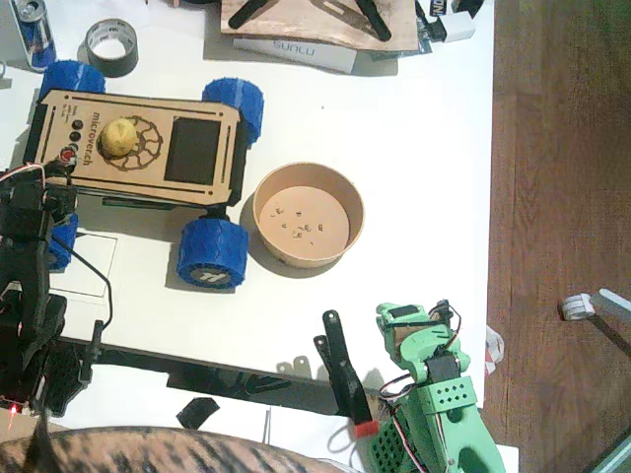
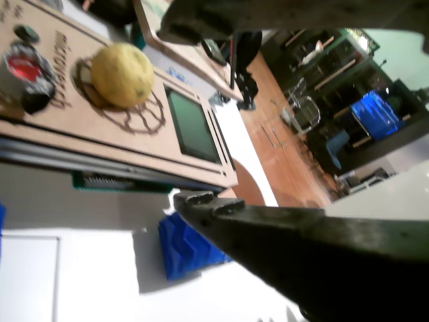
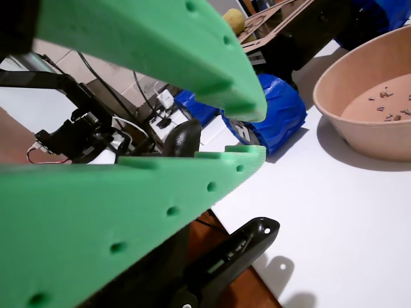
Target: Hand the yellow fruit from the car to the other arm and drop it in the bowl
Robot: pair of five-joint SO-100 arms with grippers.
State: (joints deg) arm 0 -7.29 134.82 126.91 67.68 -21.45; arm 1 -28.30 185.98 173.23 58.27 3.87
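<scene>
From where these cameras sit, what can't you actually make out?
- Black left arm's tool: in the fixed view, lost in the dark arm.
- Small crumbs in the tan bowl: too small to identify.

The lemon [image 1: 120, 137] sat on the car [image 1: 138, 148], on its left half, over the gear pattern. The bowl [image 1: 309, 215] stood just right of the car, beside its near right wheel [image 1: 212, 252]. My left arm [image 1: 30, 286] was near-left of the car, my right arm [image 1: 434, 394] near, below the bowl. A tape roll [image 1: 110, 45] lay far left, behind the car.
</scene>
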